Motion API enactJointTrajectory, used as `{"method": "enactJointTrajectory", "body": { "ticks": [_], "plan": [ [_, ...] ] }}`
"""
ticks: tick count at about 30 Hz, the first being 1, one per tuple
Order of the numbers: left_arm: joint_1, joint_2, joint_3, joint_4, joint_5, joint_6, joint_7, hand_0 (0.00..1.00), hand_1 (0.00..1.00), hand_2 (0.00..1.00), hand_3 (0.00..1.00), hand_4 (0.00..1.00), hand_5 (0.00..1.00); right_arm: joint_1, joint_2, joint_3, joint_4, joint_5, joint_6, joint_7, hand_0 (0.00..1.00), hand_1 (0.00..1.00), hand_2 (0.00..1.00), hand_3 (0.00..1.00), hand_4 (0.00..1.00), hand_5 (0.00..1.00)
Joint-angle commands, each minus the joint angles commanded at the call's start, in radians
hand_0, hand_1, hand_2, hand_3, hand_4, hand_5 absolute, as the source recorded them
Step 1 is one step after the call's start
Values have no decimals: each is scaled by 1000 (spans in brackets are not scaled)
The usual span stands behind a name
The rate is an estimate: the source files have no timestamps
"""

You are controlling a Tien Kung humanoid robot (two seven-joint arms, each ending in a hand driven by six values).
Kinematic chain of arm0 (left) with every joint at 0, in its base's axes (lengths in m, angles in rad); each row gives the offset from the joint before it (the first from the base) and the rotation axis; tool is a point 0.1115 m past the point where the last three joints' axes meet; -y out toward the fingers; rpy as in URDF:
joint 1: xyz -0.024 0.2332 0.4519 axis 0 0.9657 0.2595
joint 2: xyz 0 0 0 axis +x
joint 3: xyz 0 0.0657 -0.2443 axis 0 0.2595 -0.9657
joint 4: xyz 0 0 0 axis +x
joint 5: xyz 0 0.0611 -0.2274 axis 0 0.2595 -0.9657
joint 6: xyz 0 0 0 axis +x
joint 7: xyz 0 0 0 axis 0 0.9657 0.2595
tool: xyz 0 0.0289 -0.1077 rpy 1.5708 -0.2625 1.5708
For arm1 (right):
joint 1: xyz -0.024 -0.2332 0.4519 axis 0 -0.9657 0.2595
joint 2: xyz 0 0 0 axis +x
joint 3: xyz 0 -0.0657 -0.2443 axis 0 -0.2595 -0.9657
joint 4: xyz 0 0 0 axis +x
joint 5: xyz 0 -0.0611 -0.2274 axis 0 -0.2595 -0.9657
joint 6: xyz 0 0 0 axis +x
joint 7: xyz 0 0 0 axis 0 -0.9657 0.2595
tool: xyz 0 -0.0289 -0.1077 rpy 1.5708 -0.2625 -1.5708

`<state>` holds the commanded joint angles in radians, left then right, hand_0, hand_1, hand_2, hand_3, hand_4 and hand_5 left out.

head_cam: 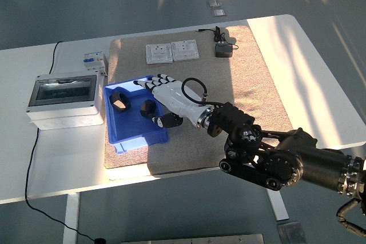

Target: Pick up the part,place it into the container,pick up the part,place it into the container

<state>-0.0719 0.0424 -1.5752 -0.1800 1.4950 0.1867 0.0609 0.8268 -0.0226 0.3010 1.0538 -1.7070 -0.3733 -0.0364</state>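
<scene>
The right robot hand [157, 87] hangs over the blue bin [117, 136] with fingers spread, holding nothing, consistent with a release. Two black ring-shaped parts [119, 100] lie inside the bin, one just beside the thumb, so both placements look done.

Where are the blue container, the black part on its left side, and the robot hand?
blue container [132, 135]: head view, bare floor near its front wall.
black part [119, 100]: head view, ring's near rim.
robot hand [162, 91]: head view, white back of the right hand, fingers spread over the container.
</scene>
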Motion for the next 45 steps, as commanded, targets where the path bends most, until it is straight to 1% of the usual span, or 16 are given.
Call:
{"method": "enactJointTrajectory", "body": {
  "ticks": [6, 7, 11, 12, 13, 17, 18, 19, 24, 25, 26, 30, 31, 36, 39, 45],
  "plan": [
    [6, -10, 2, 0, -8, 3, -3, 675, 660, 738, 721, 741, 812, -140, -91, 163, 44, 189, -155, 148, 998, 941, 924, 942, 597, 180],
    [8, -11, 3, 0, -12, 4, -4, 674, 660, 739, 721, 740, 812, -168, -109, 196, 57, 222, -173, 172, 940, 845, 858, 863, 598, 189],
    [17, -17, 6, 0, -28, 7, -8, 674, 660, 739, 721, 740, 812, -294, -186, 335, 121, 359, -198, 277, 940, 845, 858, 863, 598, 189],
    [18, -18, 7, 0, -31, 8, -9, 674, 660, 739, 721, 740, 812, -333, -207, 374, 136, 398, -193, 308, 940, 845, 858, 863, 598, 189],
    [20, -19, 7, 0, -33, 8, -9, 674, 660, 739, 718, 740, 811, -368, -222, 410, 146, 434, -182, 335, 833, 760, 781, 820, 596, 185],
    [20, -21, 3, 0, -31, 9, -12, 674, 660, 739, 718, 740, 811, -508, -258, 546, 168, 583, -105, 447, 833, 760, 781, 820, 596, 185],
    [20, -21, 2, 0, -29, 10, -12, 674, 660, 739, 718, 740, 811, -539, -260, 574, 170, 619, -84, 473, 833, 760, 781, 820, 596, 185],
    [20, -21, 2, 0, -28, 10, -12, 673, 659, 739, 717, 740, 810, -567, -260, 600, 172, 653, -63, 497, 817, 732, 736, 700, 638, 223],
    [18, -22, 2, 0, -21, 9, -11, 673, 659, 739, 717, 740, 810, -694, -249, 716, 186, 838, 44, 618, 817, 732, 736, 700, 638, 223],
    [18, -22, 2, 0, -18, 9, -10, 673, 660, 740, 718, 739, 809, -712, -247, 733, 188, 874, 61, 637, 814, 715, 720, 700, 916, 630],
    [18, -23, 3, 0, -16, 9, -11, 673, 660, 740, 718, 739, 809, -726, -244, 744, 188, 908, 72, 655, 814, 715, 720, 700, 916, 630],
    [17, -24, 9, 0, -10, 6, -11, 673, 660, 740, 718, 739, 809, -747, -237, 761, 188, 1051, 90, 682, 814, 715, 720, 700, 916, 630],
    [17, -25, 11, 0, -8, 5, -11, 672, 659, 743, 720, 739, 808, -748, -235, 761, 187, 1086, 91, 682, 792, 553, 653, 661, 998, 923],
    [18, -27, 24, 0, -8, 2, -14, 672, 659, 743, 720, 739, 808, -750, -233, 768, 186, 1221, 86, 682, 792, 553, 653, 661, 998, 923],
    [18, -26, 36, 0, -18, 1, -17, 673, 659, 740, 719, 738, 804, -747, -230, 774, 187, 1285, 81, 682, 774, 494, 627, 648, 998, 923],
    [17, -25, 62, 0, -38, -2, -22, 672, 659, 726, 669, 737, 801, -739, -225, 776, 190, 1328, 75, 682, 763, 468, 593, 623, 998, 912]
  ]
}}
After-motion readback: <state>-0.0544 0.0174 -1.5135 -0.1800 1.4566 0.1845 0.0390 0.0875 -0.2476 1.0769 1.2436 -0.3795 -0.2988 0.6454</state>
